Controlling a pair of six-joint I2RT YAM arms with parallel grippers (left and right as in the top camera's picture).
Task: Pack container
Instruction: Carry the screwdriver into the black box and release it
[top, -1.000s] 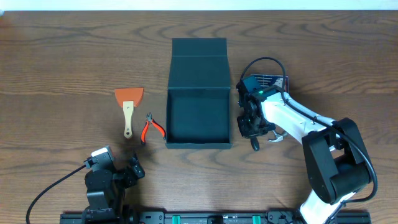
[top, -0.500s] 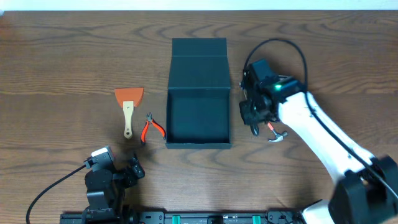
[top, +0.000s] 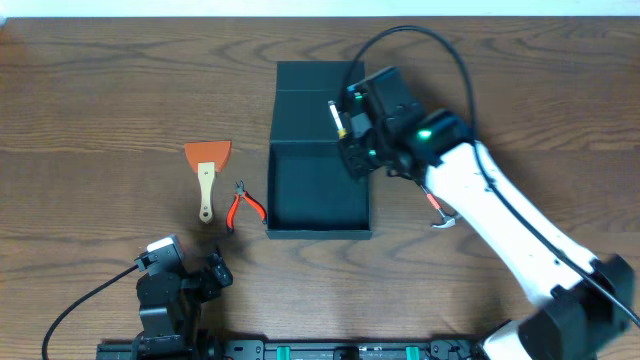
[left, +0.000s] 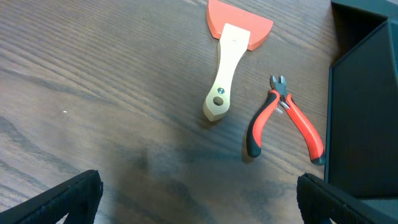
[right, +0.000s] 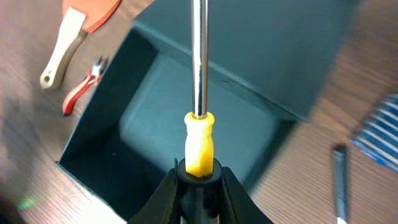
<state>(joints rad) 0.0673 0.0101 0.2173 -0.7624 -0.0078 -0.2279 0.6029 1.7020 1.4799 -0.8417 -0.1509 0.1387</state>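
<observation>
Left end effector (left: 199, 202) sits nearest, fingers spread over the dark woodgrain table (top: 90, 90). Farther out lie red pliers (top: 243, 206) and an orange scraper (top: 207, 168), beside the open black container (top: 312, 192) mid-table. Right end effector (right: 198, 183) pinches a yellow-handled screwdriver (right: 199, 140) above it.

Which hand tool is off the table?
The yellow-handled screwdriver, gripped by the right gripper over the container; scraper and red pliers lie on the table.

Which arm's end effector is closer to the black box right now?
Right. The right end effector hangs over the open box, gripping a screwdriver. The left end effector sits apart, off the box's front-left corner.
</observation>
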